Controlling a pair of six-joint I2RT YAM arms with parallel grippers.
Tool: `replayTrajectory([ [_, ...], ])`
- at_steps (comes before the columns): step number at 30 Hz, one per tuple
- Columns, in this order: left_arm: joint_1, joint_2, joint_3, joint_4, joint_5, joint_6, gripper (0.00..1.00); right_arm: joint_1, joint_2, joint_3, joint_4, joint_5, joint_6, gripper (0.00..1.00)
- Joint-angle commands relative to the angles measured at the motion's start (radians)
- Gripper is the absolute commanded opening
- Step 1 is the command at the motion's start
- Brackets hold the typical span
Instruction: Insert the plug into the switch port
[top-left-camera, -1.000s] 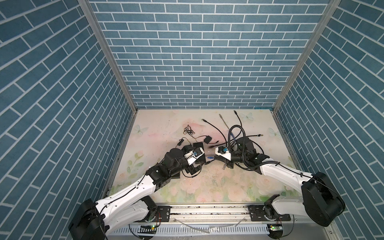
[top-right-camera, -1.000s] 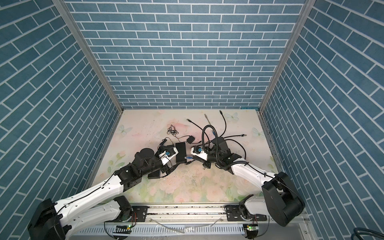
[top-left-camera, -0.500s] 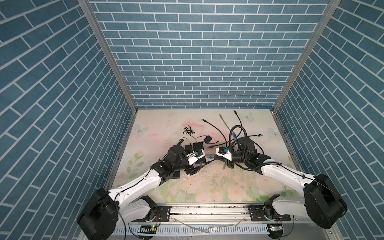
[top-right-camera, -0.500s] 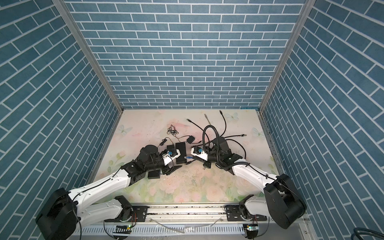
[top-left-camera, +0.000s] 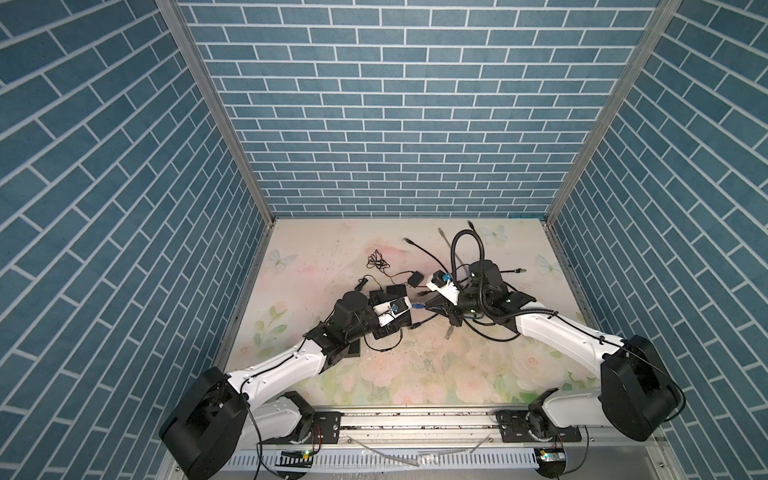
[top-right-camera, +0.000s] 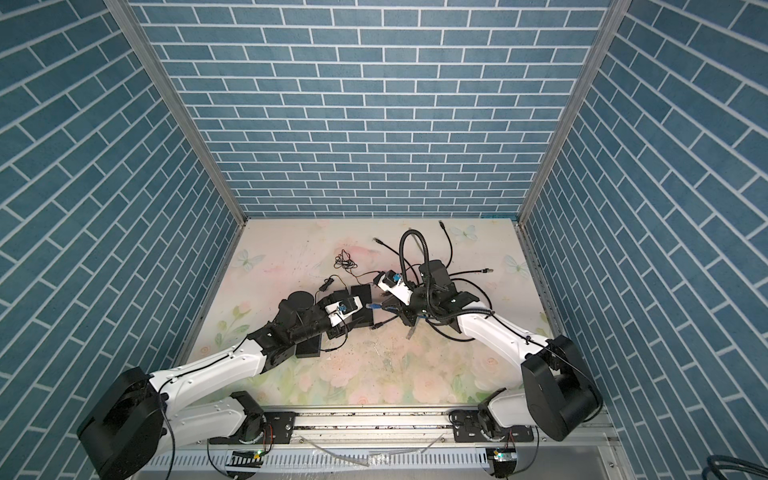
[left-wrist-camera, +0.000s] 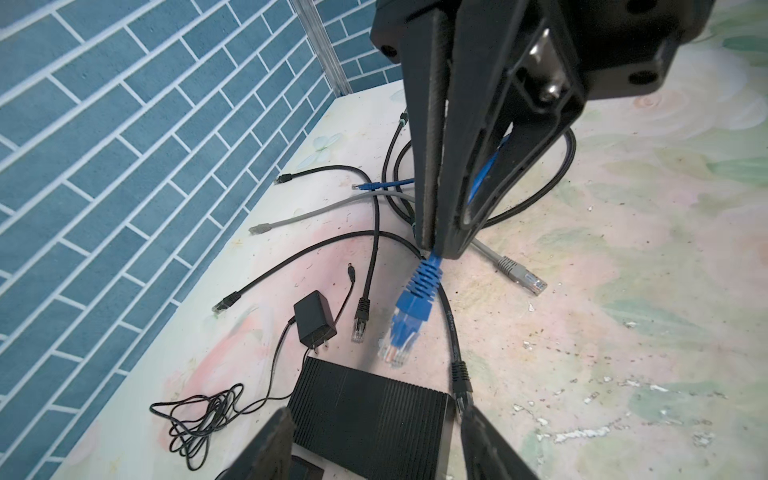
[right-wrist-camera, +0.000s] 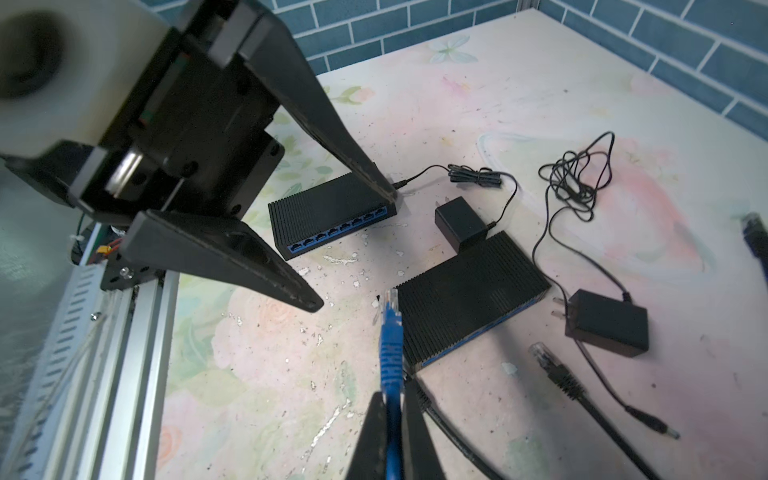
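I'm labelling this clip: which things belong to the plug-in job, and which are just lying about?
Job: blue Ethernet cable with clear plug, in the right gripper; two black ribbed switches.
Lying about: black patch cables; grey patch cable; two black power adapters.

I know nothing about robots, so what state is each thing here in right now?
Left gripper: jaws open, holding nothing.
Right gripper: jaws shut on the blue cable.
Plug: free, in no port.
Switch by the plug: lying flat, ports barely visible.
Other switch: visible ports empty.
Adapter: prongs bare, lying loose.
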Motion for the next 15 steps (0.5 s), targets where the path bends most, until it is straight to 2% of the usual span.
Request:
replayTrajectory([
  [1, -0.005, 0.001, -0.028, 0.046, 0.029, 0.136, 0.65, 0.004, 0.017, 0.056, -0.061, -0.003, 0.122, 0.00],
  [3, -0.008, 0.008, -0.048, 0.110, 0.026, 0.167, 0.64, 0.004, 0.022, 0.072, -0.079, -0.005, 0.142, 0.00],
  [6, -0.012, 0.025, -0.027, 0.107, 0.015, 0.192, 0.63, 0.003, 0.027, 0.098, -0.111, -0.009, 0.172, 0.00],
  [10, -0.045, 0.063, 0.002, 0.090, -0.017, 0.242, 0.54, 0.003, 0.031, 0.116, -0.120, -0.025, 0.206, 0.00],
  [15, -0.068, 0.112, 0.008, 0.155, -0.046, 0.248, 0.50, 0.003, 0.030, 0.120, -0.115, -0.046, 0.227, 0.00],
])
